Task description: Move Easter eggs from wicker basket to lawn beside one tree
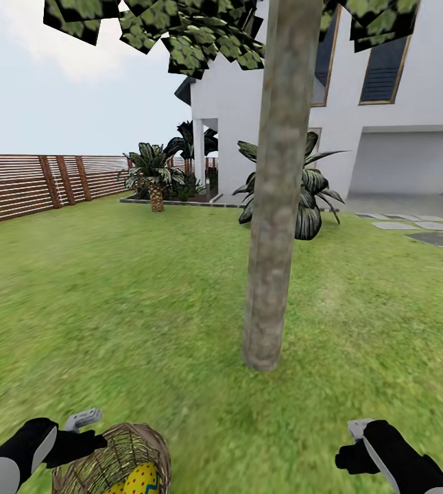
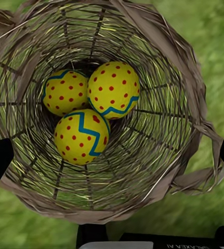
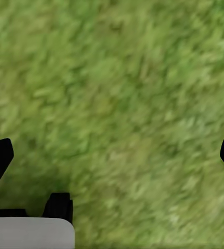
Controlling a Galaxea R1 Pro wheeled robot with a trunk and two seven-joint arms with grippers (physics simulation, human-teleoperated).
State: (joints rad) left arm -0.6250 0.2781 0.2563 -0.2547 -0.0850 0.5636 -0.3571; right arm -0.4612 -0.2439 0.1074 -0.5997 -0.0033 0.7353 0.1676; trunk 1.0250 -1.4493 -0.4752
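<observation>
My left claw point(image 2: 112, 155) hangs above the wicker basket point(image 2: 187, 98), fingers spread wide and holding nothing. Inside it lie 3 Easter eggs point(image 2: 113, 89), touching one another at the bottom. The basket stands on the lawn point(image 1: 112, 288) near the tree point(image 1: 273, 226), whose trunk rises just ahead. My right claw point(image 3: 112, 155) is also spread wide and empty, over bare grass.

Open hand point(image 3: 112, 155) over lawn point(image 3: 122, 78)
</observation>
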